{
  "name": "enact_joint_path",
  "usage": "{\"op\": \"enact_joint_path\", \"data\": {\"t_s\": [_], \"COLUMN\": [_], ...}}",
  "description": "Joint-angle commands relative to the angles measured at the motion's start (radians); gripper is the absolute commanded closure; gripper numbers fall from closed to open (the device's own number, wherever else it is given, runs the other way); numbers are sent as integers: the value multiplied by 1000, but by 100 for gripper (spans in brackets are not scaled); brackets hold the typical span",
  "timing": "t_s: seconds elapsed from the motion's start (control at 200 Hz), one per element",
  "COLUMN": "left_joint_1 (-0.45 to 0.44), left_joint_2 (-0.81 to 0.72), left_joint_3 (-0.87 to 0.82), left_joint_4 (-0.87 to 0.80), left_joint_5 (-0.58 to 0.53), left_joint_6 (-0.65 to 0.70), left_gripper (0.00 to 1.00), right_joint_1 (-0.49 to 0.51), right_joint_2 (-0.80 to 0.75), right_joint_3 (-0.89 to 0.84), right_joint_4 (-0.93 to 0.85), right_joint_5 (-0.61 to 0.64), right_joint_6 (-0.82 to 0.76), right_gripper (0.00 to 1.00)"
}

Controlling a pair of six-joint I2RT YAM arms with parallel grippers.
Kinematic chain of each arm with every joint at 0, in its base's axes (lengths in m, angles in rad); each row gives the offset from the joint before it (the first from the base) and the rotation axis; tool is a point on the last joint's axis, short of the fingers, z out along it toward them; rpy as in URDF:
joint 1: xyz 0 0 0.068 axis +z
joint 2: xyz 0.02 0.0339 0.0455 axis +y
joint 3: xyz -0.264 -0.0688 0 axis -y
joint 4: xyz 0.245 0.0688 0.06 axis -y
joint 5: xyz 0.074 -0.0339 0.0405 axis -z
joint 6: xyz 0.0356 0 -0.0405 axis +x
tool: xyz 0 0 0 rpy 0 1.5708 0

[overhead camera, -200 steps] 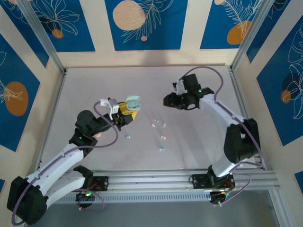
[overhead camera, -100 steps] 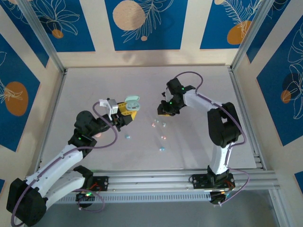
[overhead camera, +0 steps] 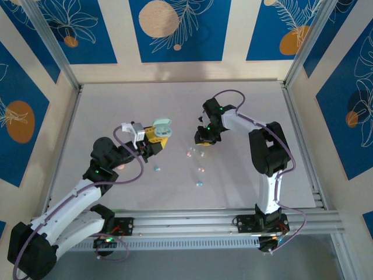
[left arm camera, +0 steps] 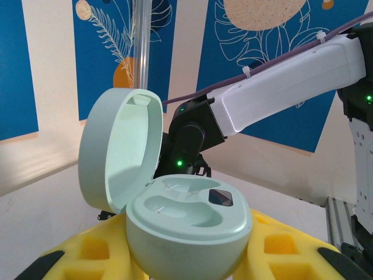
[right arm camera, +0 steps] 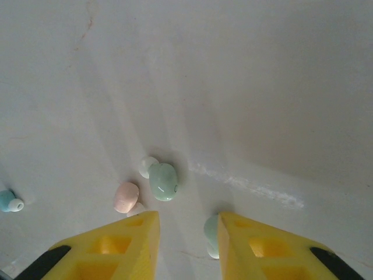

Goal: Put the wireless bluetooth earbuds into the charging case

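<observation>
While the left gripper (overhead camera: 156,137) clamps the open mint charging case (left arm camera: 187,230), the earbuds (right arm camera: 162,181) lie scattered on the table (overhead camera: 116,105), mostly right of the case. Also right of it, the right gripper (right arm camera: 187,220) hangs over them, jaws narrowly parted, empty.

We see two slim arms, the left arm (overhead camera: 70,201) and the right arm (overhead camera: 242,123), with white shells on the links and black housings at the joints. A purple cable (left arm camera: 280,57) runs along each; a white zip tie (left arm camera: 246,71) binds the right one. Small green lights (left arm camera: 179,163) glow on the joints. The left gripper (overhead camera: 158,134) and right gripper (right arm camera: 186,248) carry bright yellow fingers (right arm camera: 125,245) with square recesses and black trim.
</observation>
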State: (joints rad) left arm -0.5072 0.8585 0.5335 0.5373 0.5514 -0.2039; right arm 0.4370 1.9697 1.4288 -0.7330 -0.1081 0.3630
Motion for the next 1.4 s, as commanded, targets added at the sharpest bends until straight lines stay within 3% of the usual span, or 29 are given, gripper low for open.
{"op": "enact_joint_path", "data": {"t_s": [0.0, 1.045, 1.396], "left_joint_1": [-5, -5, -5], "left_joint_2": [-7, -8, -6], "left_joint_3": [5, 14, 16], "left_joint_4": [18, 15, 16], "left_joint_5": [-4, 3, 6], "left_joint_6": [-2, -9, -10], "left_gripper": [71, 71, 71], "right_joint_1": [-4, -9, -3], "right_joint_2": [29, 63, 61], "right_joint_3": [-10, -66, -91], "right_joint_4": [-42, -56, -18], "right_joint_5": [-43, -92, -144], "right_joint_6": [-35, -42, -30], "right_gripper": [67, 66, 71]}}
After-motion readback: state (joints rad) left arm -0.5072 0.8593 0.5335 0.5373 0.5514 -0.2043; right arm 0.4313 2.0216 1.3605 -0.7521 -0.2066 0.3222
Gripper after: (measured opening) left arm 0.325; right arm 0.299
